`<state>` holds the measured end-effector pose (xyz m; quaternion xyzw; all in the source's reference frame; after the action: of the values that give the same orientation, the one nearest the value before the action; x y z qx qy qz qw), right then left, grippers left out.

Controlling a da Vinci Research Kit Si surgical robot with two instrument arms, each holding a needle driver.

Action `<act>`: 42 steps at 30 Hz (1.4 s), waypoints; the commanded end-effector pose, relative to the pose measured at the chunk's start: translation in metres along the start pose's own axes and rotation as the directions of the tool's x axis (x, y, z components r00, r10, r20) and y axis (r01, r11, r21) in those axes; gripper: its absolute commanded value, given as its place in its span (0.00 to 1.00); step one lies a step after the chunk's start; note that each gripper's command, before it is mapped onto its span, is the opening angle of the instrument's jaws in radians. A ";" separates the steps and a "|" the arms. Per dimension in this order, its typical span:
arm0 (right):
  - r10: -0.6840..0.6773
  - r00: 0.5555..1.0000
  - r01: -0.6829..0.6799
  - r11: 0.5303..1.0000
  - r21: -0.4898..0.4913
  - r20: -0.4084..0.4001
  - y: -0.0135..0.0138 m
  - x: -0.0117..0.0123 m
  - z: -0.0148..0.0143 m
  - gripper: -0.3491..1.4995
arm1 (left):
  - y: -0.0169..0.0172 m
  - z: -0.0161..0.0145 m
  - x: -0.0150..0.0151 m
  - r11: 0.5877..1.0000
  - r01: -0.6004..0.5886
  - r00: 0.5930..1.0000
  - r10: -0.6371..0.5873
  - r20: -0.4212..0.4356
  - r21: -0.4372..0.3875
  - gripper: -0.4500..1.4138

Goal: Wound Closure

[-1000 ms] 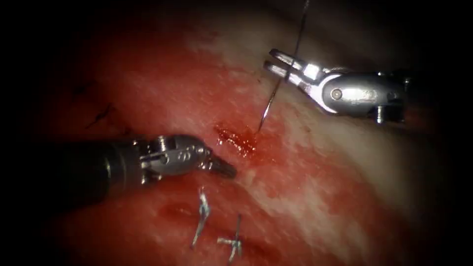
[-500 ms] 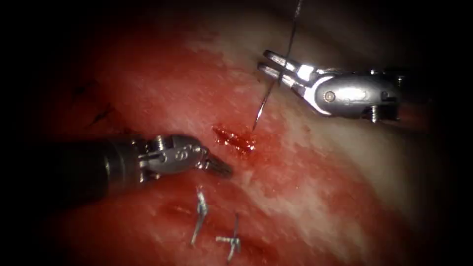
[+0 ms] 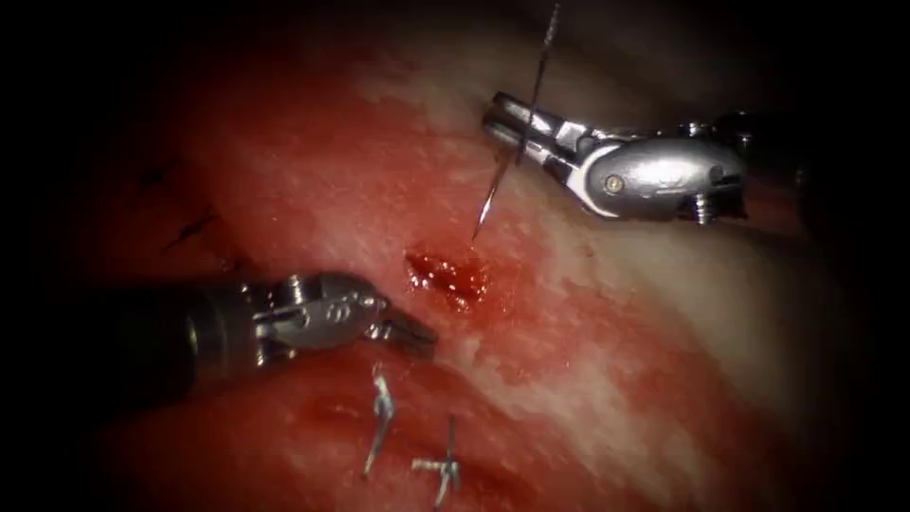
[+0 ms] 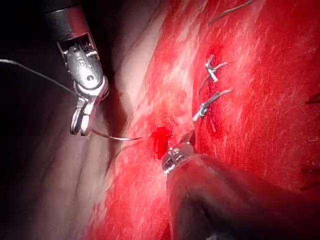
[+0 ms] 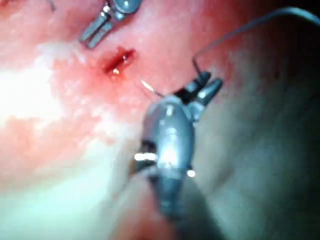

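The needle [image 3: 498,180] is held by the right tool [image 3: 517,128], whose jaws are closed across it some way back from the point, toward the thread end of the curve. The needle is seen clear of the tissue [image 3: 607,341]: its point hangs just above the surface at the far right edge of the cut [image 3: 450,275], with no part buried. From the jaws the thread [image 3: 542,47] is carried up and away toward the far side of the scene. In the left wrist view the same grip is shown, with the right tool [image 4: 82,122] clamped on the needle [image 4: 112,136] and the point directed at the cut [image 4: 160,140], a small gap being left between them. In the right wrist view the needle [image 5: 150,89] is seen between the right tool [image 5: 202,87] and the cut [image 5: 119,61].

The left tool [image 3: 412,334] is seen on the left side of the cut, low and near the tissue, with its jaws closed on nothing; the tip lies just beside the near left end of the cut. Red fluid [image 3: 464,283] is pooled in and around the cut. Nearer in the scene, two stitches [image 3: 379,422] with cut ends of thread are seen on the tissue, close to the left tool.
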<state>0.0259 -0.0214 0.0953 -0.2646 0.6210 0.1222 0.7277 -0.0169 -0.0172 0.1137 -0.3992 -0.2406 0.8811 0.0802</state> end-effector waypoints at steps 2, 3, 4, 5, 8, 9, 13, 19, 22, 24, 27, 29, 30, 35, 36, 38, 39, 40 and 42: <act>-0.007 1.000 0.007 1.000 -0.001 -0.003 -0.0006 -0.0008 0.0008 0.00 | 0.0000 0.0007 0.0002 1.000 -0.001 1.000 0.001 -0.001 -0.001 0.17; -0.007 1.000 0.007 1.000 -0.001 -0.003 -0.0006 -0.0009 0.0008 0.00 | 0.0001 0.0006 0.0002 1.000 -0.001 1.000 0.001 -0.001 -0.001 0.17; -0.014 1.000 0.014 1.000 0.002 -0.002 -0.0007 -0.0009 0.0008 0.00 | 0.0002 0.0006 0.0003 1.000 -0.001 1.000 0.001 -0.002 -0.004 0.17; -0.015 1.000 0.015 1.000 0.002 -0.002 -0.0007 -0.0010 0.0008 0.00 | 0.0003 0.0006 0.0004 1.000 -0.001 1.000 0.001 -0.002 -0.004 0.17; -0.026 1.000 0.026 1.000 -0.006 -0.007 -0.0008 -0.0009 0.0008 0.00 | 0.0005 0.0006 0.0005 1.000 -0.001 1.000 0.001 -0.002 -0.004 0.17; -0.032 0.999 0.032 0.999 -0.008 -0.009 -0.0008 -0.0009 0.0008 0.00 | 0.0005 0.0006 0.0005 1.000 0.000 1.000 0.000 -0.002 -0.004 0.18; -0.050 0.999 0.050 0.999 -0.014 -0.012 -0.0009 -0.0008 0.0008 0.00 | 0.0005 0.0007 0.0006 1.000 0.000 1.000 0.000 -0.002 -0.004 0.18; -0.083 0.996 0.082 0.996 -0.016 -0.022 -0.0014 -0.0007 0.0008 0.00 | 0.0004 0.0006 0.0006 1.000 0.000 1.000 0.000 -0.002 -0.005 0.18; -0.102 0.995 0.101 0.995 -0.019 -0.024 -0.0017 -0.0007 0.0008 0.00 | 0.0004 0.0006 0.0007 1.000 0.000 1.000 0.000 -0.002 -0.005 0.18; -0.108 0.994 0.108 0.994 -0.022 -0.026 -0.0018 -0.0008 0.0008 0.00 | 0.0004 0.0006 0.0007 1.000 0.000 1.000 0.000 -0.002 -0.004 0.18; -0.109 0.994 0.109 0.994 -0.023 -0.025 -0.0018 -0.0009 0.0008 0.00 | 0.0004 0.0006 0.0007 1.000 0.000 1.000 0.000 -0.003 -0.007 0.18; -0.110 0.994 0.109 0.994 -0.023 -0.026 -0.0019 -0.0009 0.0008 0.00 | 0.0004 0.0006 0.0007 1.000 0.000 1.000 0.000 -0.003 -0.008 0.18; -0.117 0.993 0.116 0.993 -0.022 -0.028 -0.0020 -0.0009 0.0009 0.00 | 0.0004 0.0006 0.0007 1.000 0.000 1.000 0.000 -0.004 -0.008 0.18; -0.126 0.992 0.125 0.992 -0.024 -0.027 -0.0023 -0.0013 0.0011 0.00 | 0.0004 0.0006 0.0008 1.000 0.001 1.000 -0.001 -0.004 -0.008 0.18; -0.127 0.992 0.126 0.992 -0.022 -0.026 -0.0023 -0.0014 0.0011 0.00 | 0.0004 0.0006 0.0008 1.000 0.001 1.000 -0.001 -0.004 -0.008 0.18; -0.130 0.991 0.129 0.991 -0.017 -0.024 -0.0025 -0.0016 0.0011 0.00 | 0.0005 0.0005 0.0008 1.000 0.001 1.000 -0.001 -0.004 -0.008 0.18; -0.131 0.991 0.130 0.991 -0.017 -0.024 -0.0026 -0.0017 0.0011 0.00 | 0.0005 0.0005 0.0008 1.000 0.001 1.000 -0.001 -0.004 -0.008 0.18; -0.132 0.991 0.132 0.991 -0.012 -0.022 -0.0027 -0.0018 0.0011 0.00 | 0.0005 0.0005 0.0008 1.000 0.001 1.000 -0.001 -0.004 -0.008 0.18; -0.133 0.991 0.133 0.991 -0.012 -0.023 -0.0029 -0.0018 0.0011 0.00 | 0.0005 0.0005 0.0008 1.000 0.001 1.000 -0.001 -0.004 -0.008 0.18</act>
<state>0.0272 -0.0231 0.0973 -0.3102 0.6087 0.0733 0.7266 -0.0173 -0.0176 0.1126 -0.4007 -0.2441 0.8795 0.0799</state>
